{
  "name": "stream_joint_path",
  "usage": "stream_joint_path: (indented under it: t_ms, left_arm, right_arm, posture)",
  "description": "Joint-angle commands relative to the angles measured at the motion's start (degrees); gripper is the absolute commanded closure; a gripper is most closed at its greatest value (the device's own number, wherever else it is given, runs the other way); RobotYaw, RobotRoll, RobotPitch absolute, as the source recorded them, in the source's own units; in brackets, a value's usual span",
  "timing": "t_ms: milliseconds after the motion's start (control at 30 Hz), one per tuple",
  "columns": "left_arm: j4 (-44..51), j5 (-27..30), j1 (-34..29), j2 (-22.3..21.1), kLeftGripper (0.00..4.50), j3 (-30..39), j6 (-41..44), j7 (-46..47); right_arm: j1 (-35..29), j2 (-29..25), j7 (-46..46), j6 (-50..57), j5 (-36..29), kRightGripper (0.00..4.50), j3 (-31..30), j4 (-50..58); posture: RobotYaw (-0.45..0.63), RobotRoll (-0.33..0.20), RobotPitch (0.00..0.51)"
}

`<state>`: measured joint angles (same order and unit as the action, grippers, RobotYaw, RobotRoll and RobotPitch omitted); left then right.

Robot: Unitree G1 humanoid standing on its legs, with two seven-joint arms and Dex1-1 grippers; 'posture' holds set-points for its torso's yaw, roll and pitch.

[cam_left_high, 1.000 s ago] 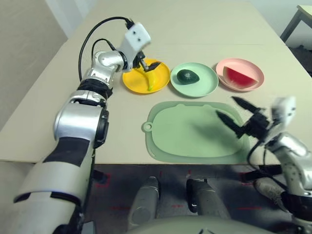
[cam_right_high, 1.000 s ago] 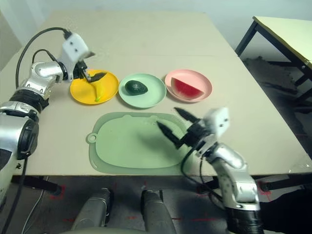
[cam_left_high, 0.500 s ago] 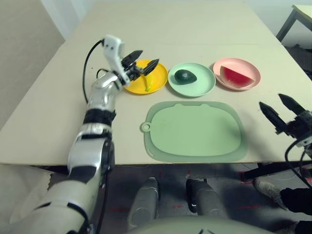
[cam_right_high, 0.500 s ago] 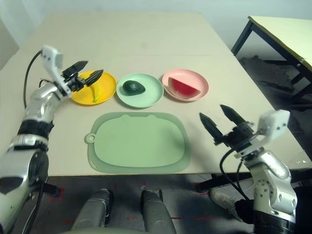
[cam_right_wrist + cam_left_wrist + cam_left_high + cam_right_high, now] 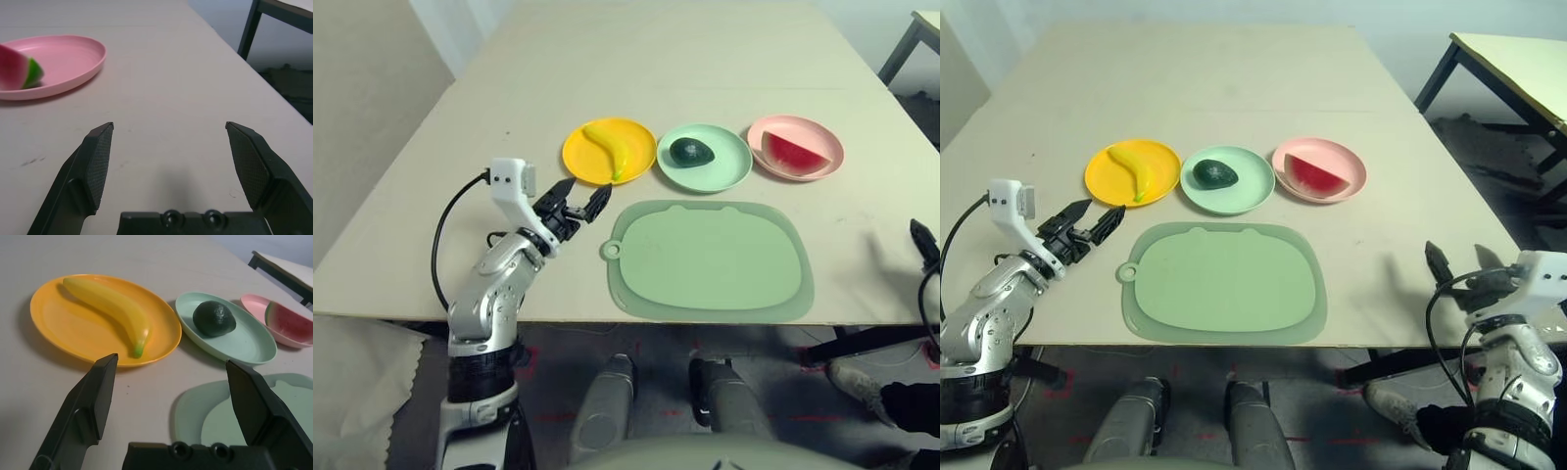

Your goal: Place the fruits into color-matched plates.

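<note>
The yellow banana lies in the yellow-orange plate. The dark green avocado sits in the mint green plate, and the watermelon wedge rests in the pink plate. My left gripper hovers open and empty over the table, nearer to me than the yellow plate and apart from it. In the left wrist view the banana lies beyond its fingers. My right gripper is open and empty at the table's front right edge, well short of the pink plate.
A large pale green cutting mat with a ring handle lies in front of the plates, between my two arms. Bare tabletop stretches behind the plates. A second table stands off to the right, beyond a gap of floor.
My left gripper has drawn back from over the yellow plate to the near left, leaving the banana in it. My right gripper has pulled away to the front right edge.
</note>
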<state>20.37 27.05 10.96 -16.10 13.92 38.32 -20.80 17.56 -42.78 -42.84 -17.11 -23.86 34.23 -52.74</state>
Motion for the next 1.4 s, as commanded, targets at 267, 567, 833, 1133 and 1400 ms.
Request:
stream_joint_path:
  t_ms: [267,567,833,1133,1400]
  left_arm:
    - [-3.45,-10.59,-6.74,-5.67,0.02,-8.65,-9.91,-1.35]
    - [-19.41,-18.05,-7.98,-3.53,0.02,-7.41,-35.16,0.08]
    - [-27.1,-17.92,-6.4,-2.31,0.02,-2.65,-39.0,5.19]
    - [-34.89,-17.0,-1.82,-7.37,0.02,-0.43,-41.57,2.45]
    - [-38.43,-16.86,-0.55,-9.41,0.02,0.37,-42.75,0.31]
  right_arm:
    - [2.39,0.72,-4.81,-5.9,1.87,0.0,-3.06,-6.6]
    - [4.94,2.51,-8.47,-11.03,3.36,0.0,-6.47,-7.77]
    - [7.96,0.09,-3.3,-10.31,4.32,0.0,-5.9,-12.64]
    - [9.81,1.86,-2.22,-11.35,4.16,0.0,-6.8,-13.43]
    - [12.71,5.13,-1.05,-11.03,4.02,0.0,-6.82,-13.35]
  posture:
    - [0.08,0.0,0.203]
    - [0.06,0.0,0.184]
    - [0.05,0.0,0.2]
    - [0.04,0.0,0.204]
    - [0.05,0.0,0.217]
